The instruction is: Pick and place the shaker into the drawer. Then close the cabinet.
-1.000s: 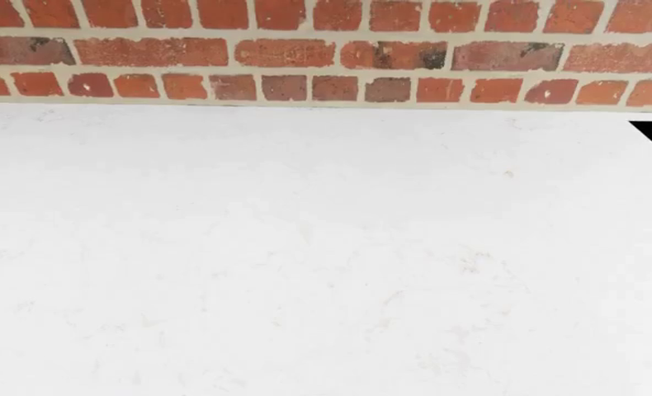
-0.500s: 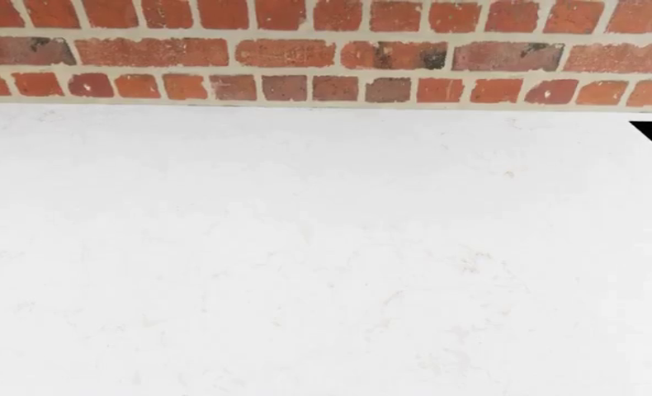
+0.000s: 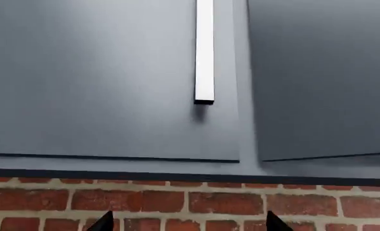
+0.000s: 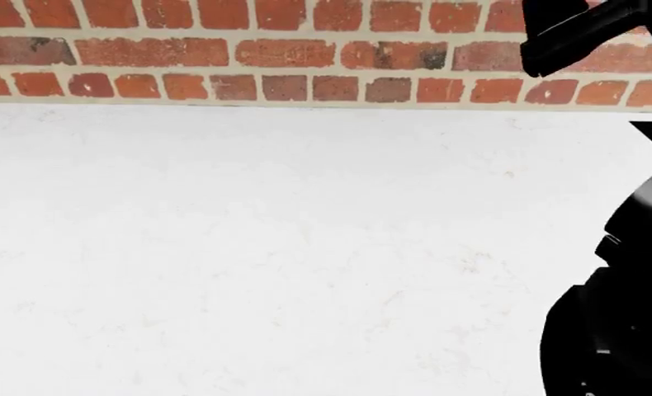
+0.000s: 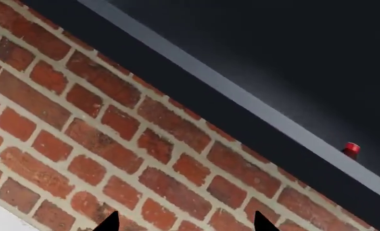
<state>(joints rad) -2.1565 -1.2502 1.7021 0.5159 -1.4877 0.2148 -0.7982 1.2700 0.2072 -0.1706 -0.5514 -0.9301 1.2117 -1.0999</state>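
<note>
A wide white speckled stone surface [image 4: 282, 247] ran back to a red brick wall [image 4: 249, 49]. Above the brick hung matte slate-grey flat-fronted wall cupboards [image 3: 100, 82], one with a slim pale bar handle [image 3: 204, 53]. The black right arm [image 4: 618, 313] rose at the edge. Both the left claw [image 3: 186, 224] and right claw [image 5: 183, 222] showed tips spread apart, gripping nothing. The shaker's red top showed over the edge of the cabinet shelf. The drawer was nowhere in sight
</note>
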